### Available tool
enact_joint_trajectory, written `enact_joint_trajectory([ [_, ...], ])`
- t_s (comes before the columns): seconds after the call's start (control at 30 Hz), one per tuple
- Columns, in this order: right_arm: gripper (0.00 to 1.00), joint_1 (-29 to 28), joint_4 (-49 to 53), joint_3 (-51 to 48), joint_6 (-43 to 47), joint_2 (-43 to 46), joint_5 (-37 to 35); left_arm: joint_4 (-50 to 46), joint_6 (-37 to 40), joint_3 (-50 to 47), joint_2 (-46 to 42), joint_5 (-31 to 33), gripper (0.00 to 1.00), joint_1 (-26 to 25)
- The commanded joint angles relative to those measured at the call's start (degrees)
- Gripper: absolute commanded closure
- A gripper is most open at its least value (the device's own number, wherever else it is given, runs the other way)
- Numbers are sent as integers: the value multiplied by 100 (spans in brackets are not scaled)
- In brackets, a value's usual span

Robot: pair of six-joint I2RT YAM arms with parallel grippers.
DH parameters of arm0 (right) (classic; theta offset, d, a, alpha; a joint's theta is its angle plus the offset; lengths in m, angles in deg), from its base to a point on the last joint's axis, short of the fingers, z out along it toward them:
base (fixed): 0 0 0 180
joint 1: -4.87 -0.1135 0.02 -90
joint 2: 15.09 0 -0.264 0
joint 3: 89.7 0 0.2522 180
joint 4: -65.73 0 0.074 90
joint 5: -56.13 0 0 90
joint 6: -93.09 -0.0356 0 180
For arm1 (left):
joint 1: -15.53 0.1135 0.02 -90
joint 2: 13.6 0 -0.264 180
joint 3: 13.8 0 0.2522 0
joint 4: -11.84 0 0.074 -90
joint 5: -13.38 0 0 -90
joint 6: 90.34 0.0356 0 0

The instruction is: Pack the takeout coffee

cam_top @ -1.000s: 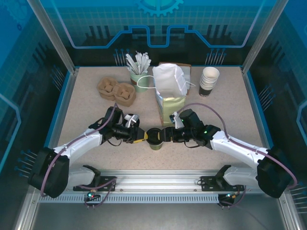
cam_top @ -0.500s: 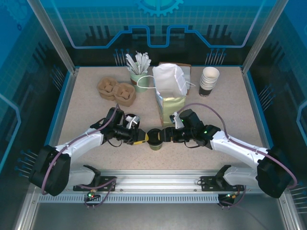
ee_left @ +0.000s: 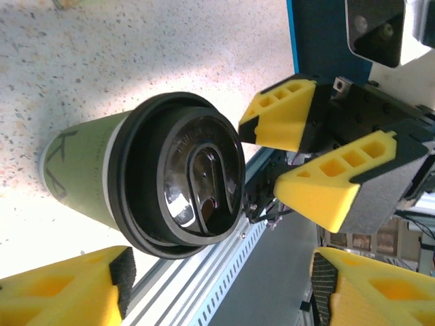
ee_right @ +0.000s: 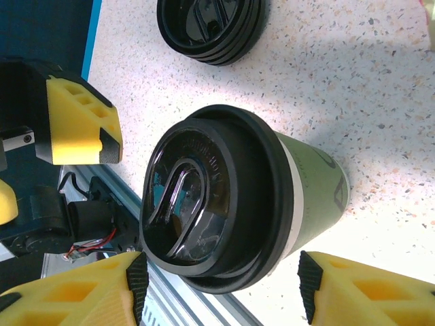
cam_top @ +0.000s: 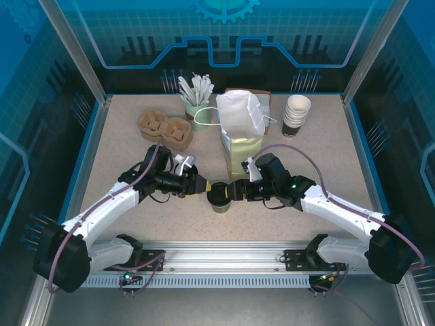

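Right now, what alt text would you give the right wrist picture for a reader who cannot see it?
A green paper coffee cup with a black lid stands on a speckled table, between the two yellow fingers of the right end effector. A stack of loose black lids lies beyond it.

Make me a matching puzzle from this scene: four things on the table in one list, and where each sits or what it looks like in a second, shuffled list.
Things:
1. takeout coffee
2. paper bag
3. stack of lidless cups
4. cardboard cup carrier

Descriptions:
a. back right, white rims
b. front centre, black lid on
c. back left, brown
d. centre, standing upright, white top

Pairs: 1-b, 2-d, 3-a, 4-c
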State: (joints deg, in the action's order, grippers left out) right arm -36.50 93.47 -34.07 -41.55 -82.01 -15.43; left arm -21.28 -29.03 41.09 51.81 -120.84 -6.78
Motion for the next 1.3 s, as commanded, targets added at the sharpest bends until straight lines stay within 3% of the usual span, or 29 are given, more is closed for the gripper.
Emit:
enact_joint_trajectory([
  [0.0,37,-90,195,155,122,126,-41,-327,-81,211,-33,597,22,-26],
  [0.3,36,-100,142,163,70,-47,-46,179,-263,233,569,352,20,-49],
  [1.27,40,-93,174,210,150,-331,-134,263,-41,368,1356,231,39,-371],
])
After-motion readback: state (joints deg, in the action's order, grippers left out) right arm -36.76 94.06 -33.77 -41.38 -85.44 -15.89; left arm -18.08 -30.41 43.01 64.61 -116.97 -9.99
